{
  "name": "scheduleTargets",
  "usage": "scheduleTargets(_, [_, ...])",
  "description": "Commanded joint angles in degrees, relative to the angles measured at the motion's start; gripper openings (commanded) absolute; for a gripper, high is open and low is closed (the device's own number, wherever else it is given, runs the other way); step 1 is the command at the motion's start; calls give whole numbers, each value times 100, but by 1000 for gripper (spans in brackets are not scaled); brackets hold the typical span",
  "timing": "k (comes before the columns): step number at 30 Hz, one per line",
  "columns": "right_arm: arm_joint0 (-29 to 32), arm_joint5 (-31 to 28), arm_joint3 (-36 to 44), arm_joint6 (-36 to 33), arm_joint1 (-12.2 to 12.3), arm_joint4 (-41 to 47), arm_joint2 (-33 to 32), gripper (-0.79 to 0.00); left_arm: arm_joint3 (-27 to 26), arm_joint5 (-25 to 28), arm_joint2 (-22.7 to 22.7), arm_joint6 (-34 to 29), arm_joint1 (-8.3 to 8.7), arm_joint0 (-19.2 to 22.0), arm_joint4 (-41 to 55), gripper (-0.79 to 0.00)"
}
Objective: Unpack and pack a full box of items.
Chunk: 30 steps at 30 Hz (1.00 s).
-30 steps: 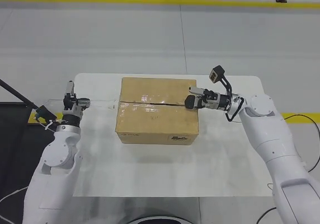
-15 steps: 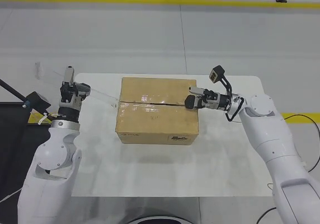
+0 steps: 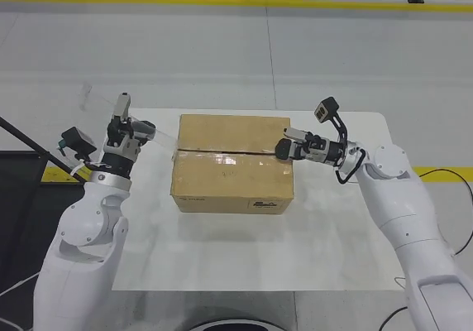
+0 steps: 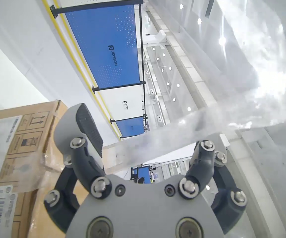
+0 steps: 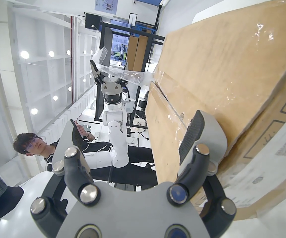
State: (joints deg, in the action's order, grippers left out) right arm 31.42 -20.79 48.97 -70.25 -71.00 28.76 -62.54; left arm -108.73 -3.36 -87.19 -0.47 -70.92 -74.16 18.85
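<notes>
A sealed brown cardboard box (image 3: 232,170) stands in the middle of the white table (image 3: 220,256). A strip of clear tape (image 3: 158,142) is peeled off its top seam and runs from the box's left end up to my left gripper (image 3: 125,124). In the left wrist view that gripper (image 4: 145,127) is open, and the tape (image 4: 244,75) drapes over one finger, with the box (image 4: 16,149) beside it. My right gripper (image 3: 284,142) is open at the box's right end. One of its fingers (image 5: 195,134) lies against the top edge of the box (image 5: 219,75).
A thin black stand (image 3: 5,128) slants in from the left past the table's edge. A dark mat (image 3: 5,215) lies on the floor to the left. Bare table surface lies in front of the box and on both sides.
My left gripper has risen and swung right toward the box, carrying the loose tape strip with it. The right gripper has shifted slightly at the box's right end.
</notes>
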Motion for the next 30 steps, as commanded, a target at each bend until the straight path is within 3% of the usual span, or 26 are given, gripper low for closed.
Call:
scheduleTargets(1, [60, 29, 100, 5, 27, -5, -61, 0, -24, -18, -48, -58, -10, -21, 287, 0])
scheduleTargets(14, [349, -46, 517, 26, 147, 65, -375, 0, -445, -197, 58, -344, -41, -81, 542, 0])
scheduleTargets(30, [623, -194, 492, -137, 271, 236, -695, 0, -278, -546, 830, -338, -146, 528, 540, 0])
